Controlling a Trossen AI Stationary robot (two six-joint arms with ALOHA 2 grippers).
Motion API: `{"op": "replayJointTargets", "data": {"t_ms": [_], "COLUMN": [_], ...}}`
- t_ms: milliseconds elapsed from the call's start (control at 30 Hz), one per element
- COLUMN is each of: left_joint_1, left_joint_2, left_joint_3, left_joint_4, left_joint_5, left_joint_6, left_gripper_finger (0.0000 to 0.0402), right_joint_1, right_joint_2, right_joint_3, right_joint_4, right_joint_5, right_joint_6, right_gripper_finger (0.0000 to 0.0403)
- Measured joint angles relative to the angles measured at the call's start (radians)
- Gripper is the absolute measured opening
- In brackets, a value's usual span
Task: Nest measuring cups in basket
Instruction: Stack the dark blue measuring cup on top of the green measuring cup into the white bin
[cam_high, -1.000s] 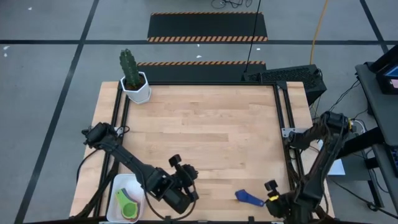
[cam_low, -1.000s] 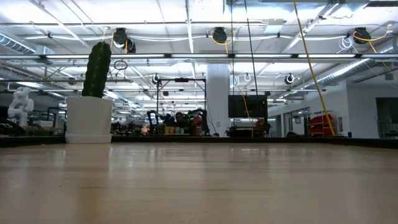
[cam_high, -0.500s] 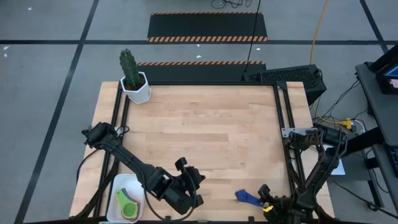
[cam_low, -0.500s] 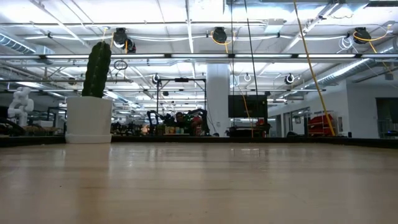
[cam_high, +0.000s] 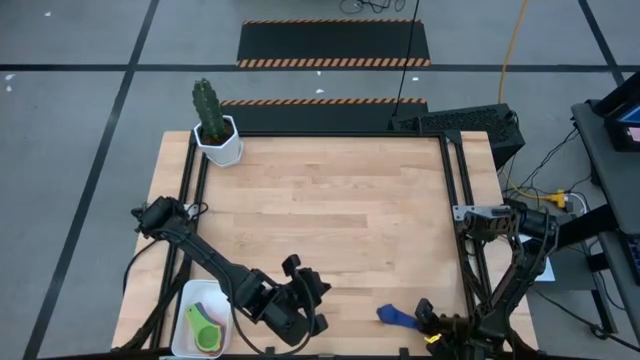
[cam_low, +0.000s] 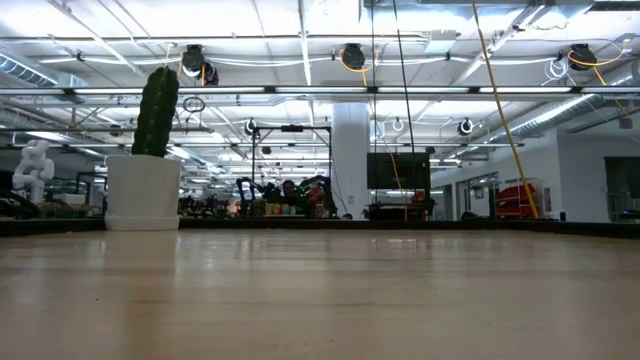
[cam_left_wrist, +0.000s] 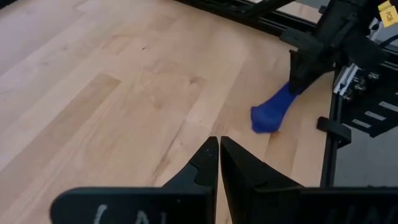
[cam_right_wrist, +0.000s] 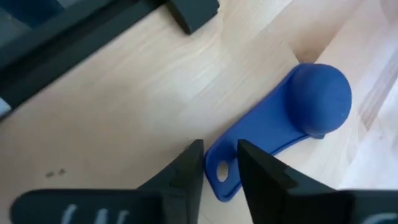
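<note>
Dark blue measuring cup (cam_high: 398, 317) lying bowl-down near desk's (cam_high: 330, 200) front-right edge, right gripper (cam_right_wrist: 217, 163) straddling its handle end, fingers slightly apart, grip not certain. Left gripper (cam_left_wrist: 215, 152) pressed together, hovering over front-centre boards. White basket (cam_high: 186, 310) sitting at front-left corner, holding green cup (cam_high: 207, 329). Cactus pot (cam_high: 219, 139) occupying back-left corner; wide middle staying bare wood.

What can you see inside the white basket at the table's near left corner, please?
In the basket lies a green measuring cup with its light handle pointing toward the table's far side. Whether smaller cups are nested inside or beneath it cannot be seen; the left arm crosses beside the basket.
</note>
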Motion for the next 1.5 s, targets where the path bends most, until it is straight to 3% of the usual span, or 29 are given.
{"op": "replayJointTargets", "data": {"t_ms": [367,700,900,1067,1133,1300,1500], "left_joint_1": [0.024,0.055,0.072,0.07,0.071,0.102,0.153], "left_joint_2": [0.0,0.0,0.0,0.0,0.0,0.001,0.05], "left_joint_3": [0.0,0.0,0.0,0.0,0.0,0.0,0.0], "left_joint_4": [-0.001,0.013,0.153,0.269,0.282,0.292,0.319], "left_joint_5": [0.0,0.01,0.039,0.063,0.064,0.063,0.153], "left_joint_6": [0.049,0.216,0.401,0.583,0.62,0.646,0.643], "left_gripper_finger": [0.0021,0.0021,0.0025,0.008,0.0116,0.0195,0.0221], "right_joint_1": [-0.002,-0.048,-0.136,-0.271,-0.335,-0.502,-0.658], "right_joint_2": [-0.004,-0.121,-0.253,-0.371,-0.419,-0.498,-0.505], "right_joint_3": [-0.002,0.047,0.047,0.047,0.047,0.047,0.047], "right_joint_4": [-0.064,-0.13,-0.127,-0.106,-0.092,-0.006,0.11], "right_joint_5": [0.064,0.173,0.216,0.225,0.19,-0.028,-0.254], "right_joint_6": [-0.052,-0.057,-0.042,0.002,0.018,-0.036,-0.114], "right_gripper_finger": [0.0006,0.0001,0.0,0.0,0.0,0.0,0.0]}}
